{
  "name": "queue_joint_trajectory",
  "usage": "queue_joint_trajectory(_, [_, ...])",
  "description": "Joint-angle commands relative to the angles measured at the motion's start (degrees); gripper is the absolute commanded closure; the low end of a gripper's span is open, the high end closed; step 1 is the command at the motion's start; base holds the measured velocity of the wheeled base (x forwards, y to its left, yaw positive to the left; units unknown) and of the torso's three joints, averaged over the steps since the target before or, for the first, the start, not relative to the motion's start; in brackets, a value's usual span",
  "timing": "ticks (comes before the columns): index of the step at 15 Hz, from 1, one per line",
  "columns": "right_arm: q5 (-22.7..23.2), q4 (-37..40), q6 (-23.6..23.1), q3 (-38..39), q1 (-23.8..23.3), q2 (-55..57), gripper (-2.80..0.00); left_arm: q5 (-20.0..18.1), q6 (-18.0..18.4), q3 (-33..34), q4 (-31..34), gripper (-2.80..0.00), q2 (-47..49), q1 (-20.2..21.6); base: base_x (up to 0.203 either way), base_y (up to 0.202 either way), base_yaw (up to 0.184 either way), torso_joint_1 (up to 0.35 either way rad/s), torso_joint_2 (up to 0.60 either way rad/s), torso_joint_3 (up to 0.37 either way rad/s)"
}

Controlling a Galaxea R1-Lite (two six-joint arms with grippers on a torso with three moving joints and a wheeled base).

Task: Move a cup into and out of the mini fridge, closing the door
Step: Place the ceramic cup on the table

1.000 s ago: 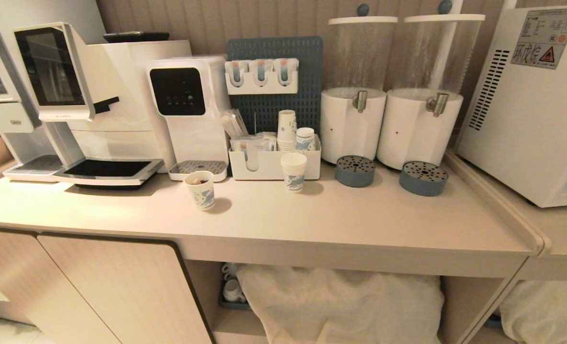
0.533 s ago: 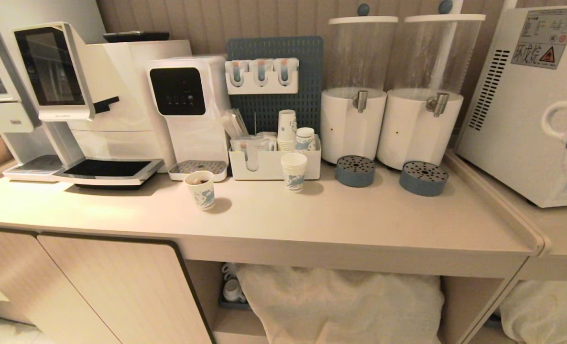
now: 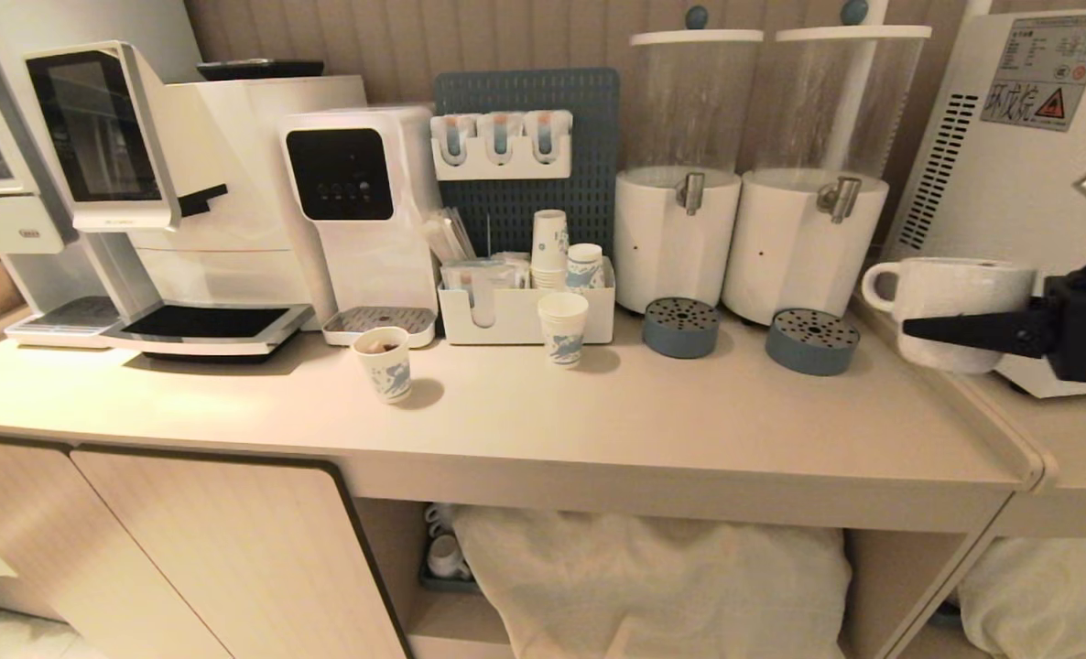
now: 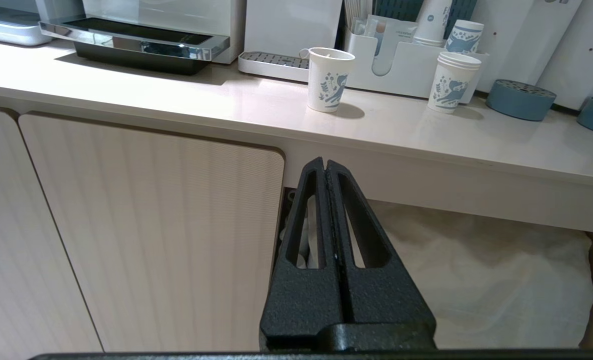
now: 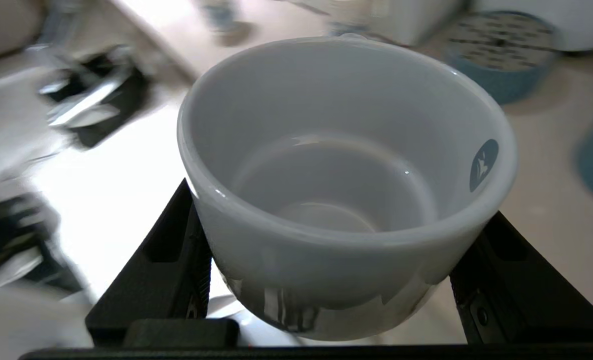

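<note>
The right pincer (image 3: pixel 918 329) came in from the right edge of the head view, its black fingers clamped on either side of the cup (image 3: pixel 950 307). The cup was upright and lifted clear of the desk (image 3: pixel 598 412), at the right of the frame, with its loop handle pointing toward the left of the picture. In the right wrist view the right pincer (image 5: pixel 331 260) showed one finger against each flank of the cup (image 5: pixel 346 190), which was empty and bore a small grey round mark inside near the rim.

Directly behind the cup in the head view stood the mini fridge (image 3: pixel 1001 165), filling the upper right corner, its side vent slots and warning sticker turned to the camera. Its door could not be made out from this side.

To the left of the cup, two blue round drip trays (image 3: pixel 811 340) lay on the desk under two white drink dispensers (image 3: pixel 804 243) with taps. Farther left, near the middle of the frame, a white organiser box (image 3: pixel 525 316) held stacked paper cups (image 3: pixel 549 247), and two more paper cups stood loose in front of it. A water dispenser (image 3: pixel 360 210) and a coffee machine (image 3: pixel 177 192) filled the upper left.

The left pincer (image 4: pixel 326 167) appeared only in the left wrist view, its fingers pressed together and holding nothing, in front of the open shelf beside a cabinet door (image 4: pixel 151 240) below the desk edge.
</note>
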Motion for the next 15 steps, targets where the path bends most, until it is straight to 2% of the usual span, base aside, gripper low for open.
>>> queue_joint_trajectory(1, [-5.7,-16.7,1.8,2.8,2.3,9.8,0.00,0.0,-0.1,2.3,-0.1,0.00,-0.3,0.0,0.000,0.000,0.000,0.000,0.00,0.000])
queue_joint_trajectory(3, [-13.1,-29.1,5.9,4.2,5.1,15.8,0.00,0.0,-0.1,2.3,-0.1,0.00,-0.3,0.1,0.000,0.000,0.000,0.000,0.00,0.000])
queue_joint_trajectory(4, [-16.1,-32.7,8.0,4.5,6.4,17.2,0.00,0.0,-0.1,2.3,-0.1,0.00,-0.3,0.1,0.000,0.000,0.000,0.000,0.00,0.000])
queue_joint_trajectory(8, [-19.3,-40.3,9.9,1.7,9.4,27.7,0.00,0.0,-0.1,2.3,-0.1,0.00,-0.3,0.0,0.000,0.000,0.000,0.000,0.00,0.000])
queue_joint_trajectory(12, [-21.1,-49.1,9.1,0.6,10.6,36.4,0.00,0.0,-0.1,2.3,-0.1,0.00,-0.3,0.0,0.000,0.000,0.000,0.000,0.00,0.000])
queue_joint_trajectory(15, [-28.2,-54.9,8.6,-0.8,11.2,42.6,0.00,0.0,-0.1,2.3,-0.1,0.00,-0.3,0.0,0.000,0.000,0.000,0.000,0.00,0.000])
